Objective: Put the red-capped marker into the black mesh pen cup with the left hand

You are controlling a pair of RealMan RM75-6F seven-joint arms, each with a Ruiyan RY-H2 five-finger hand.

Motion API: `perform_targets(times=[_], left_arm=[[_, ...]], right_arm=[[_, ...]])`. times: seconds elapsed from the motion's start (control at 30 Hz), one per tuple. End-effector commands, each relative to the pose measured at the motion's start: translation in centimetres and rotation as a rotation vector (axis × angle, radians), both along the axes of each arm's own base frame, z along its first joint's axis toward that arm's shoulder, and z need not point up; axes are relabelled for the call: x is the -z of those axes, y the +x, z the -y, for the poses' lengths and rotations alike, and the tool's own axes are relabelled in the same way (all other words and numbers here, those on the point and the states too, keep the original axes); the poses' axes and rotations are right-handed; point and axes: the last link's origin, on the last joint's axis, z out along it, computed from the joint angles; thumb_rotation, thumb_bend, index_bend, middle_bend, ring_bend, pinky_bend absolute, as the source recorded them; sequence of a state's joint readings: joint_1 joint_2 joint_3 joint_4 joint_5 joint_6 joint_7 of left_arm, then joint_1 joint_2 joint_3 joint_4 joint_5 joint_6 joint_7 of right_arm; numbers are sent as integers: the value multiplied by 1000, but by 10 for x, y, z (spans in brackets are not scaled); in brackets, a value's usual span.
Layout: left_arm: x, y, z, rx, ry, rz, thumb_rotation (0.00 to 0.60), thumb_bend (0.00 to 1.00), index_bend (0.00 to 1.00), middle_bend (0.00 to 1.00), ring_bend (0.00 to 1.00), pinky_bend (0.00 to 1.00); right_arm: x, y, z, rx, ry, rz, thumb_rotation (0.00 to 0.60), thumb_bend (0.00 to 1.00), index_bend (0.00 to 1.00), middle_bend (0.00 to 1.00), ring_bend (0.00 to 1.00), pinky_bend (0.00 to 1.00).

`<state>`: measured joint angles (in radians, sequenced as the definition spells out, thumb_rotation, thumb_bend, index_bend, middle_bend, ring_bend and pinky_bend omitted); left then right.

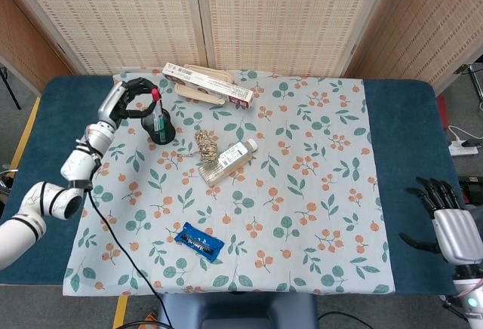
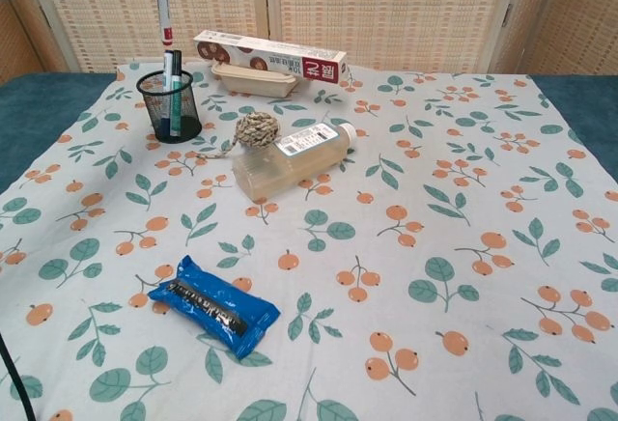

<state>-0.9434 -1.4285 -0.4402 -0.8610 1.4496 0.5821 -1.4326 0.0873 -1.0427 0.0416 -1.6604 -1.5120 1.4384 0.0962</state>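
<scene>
Hanging nearly upright above the black mesh pen cup [image 2: 170, 107], the red-capped marker [image 2: 161, 1] has its long axis close to vertical, red cap up inside the fingers and the plain end pointing down toward the cup's mouth, just above the pen already standing in it. The left hand [image 1: 133, 93] has its fingers curled around the marker's upper part, near the cap. I judge the marker light, stiff and smooth-barrelled, so a high hold lets it swing or slip; a firmer hold lower on the barrel would steady it. The right hand [image 1: 447, 219] hovers over the worktop's [image 1: 400, 186] near right edge, fingers spread, holding nothing.
</scene>
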Motion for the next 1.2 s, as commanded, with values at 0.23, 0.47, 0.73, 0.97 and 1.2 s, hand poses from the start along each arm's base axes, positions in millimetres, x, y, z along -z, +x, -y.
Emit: perform_targets(times=[0.23,0.47,0.73,0.97,1.2], left_arm=[[38,-12,-18,-39,-56,-17,600,418,577,569,231,203],[44,-24,-24,-76,-54,-97,600,419,596,574,230,203],[44,-29,-30,-116,-52,-150,600,418,609,570,225,208],[45,-30,-28,-99,-74,-173,600,418,357,200,29,146],[47,-32,-27,-109,-94,-185,600,416,52,0,0,77]], right_arm=[[3,2,0,7,1,-6,600,0,225,83,45,0],[4,2,1,12,-3,-13,600,0,224,83,45,0],[3,2,1,14,-6,-12,600,0,221,83,45,0],[2,1,1,16,-5,-6,600,0,219,82,45,0],[2,2,0,10,2,11,600,0,217,83,45,0]])
